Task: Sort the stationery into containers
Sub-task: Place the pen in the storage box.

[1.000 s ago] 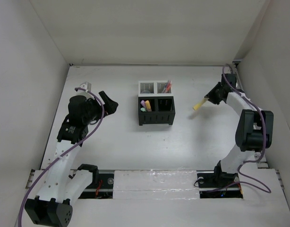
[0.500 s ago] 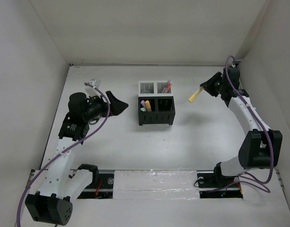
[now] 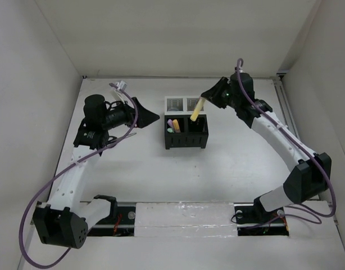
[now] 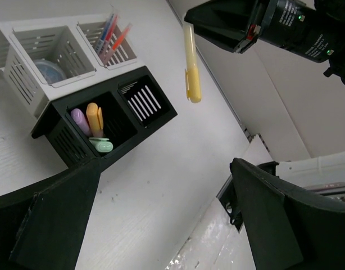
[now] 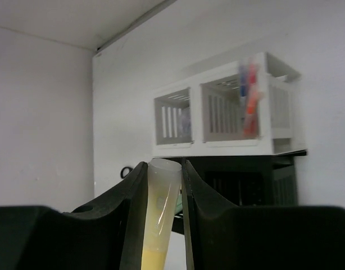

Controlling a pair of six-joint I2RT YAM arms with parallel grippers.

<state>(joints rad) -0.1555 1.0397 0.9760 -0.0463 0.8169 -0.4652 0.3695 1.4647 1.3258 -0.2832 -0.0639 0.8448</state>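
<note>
Over the black slotted bins [image 3: 186,140], right jaws grip a stubby yellow marker [image 3: 196,109], seemingly the last loose piece; left jaws gape empty.

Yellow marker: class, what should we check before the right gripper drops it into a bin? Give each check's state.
1. Grip on yellow marker by right gripper: ok, clamped.
2. Marker tip over the empty black bin: cannot tell; its height hides the alignment.
3. Room in that bin: ok, nothing inside.
4. Marker upright: not ok, tilted.
5. Left gripper clear of that bin: ok, open, off to the side.
</note>
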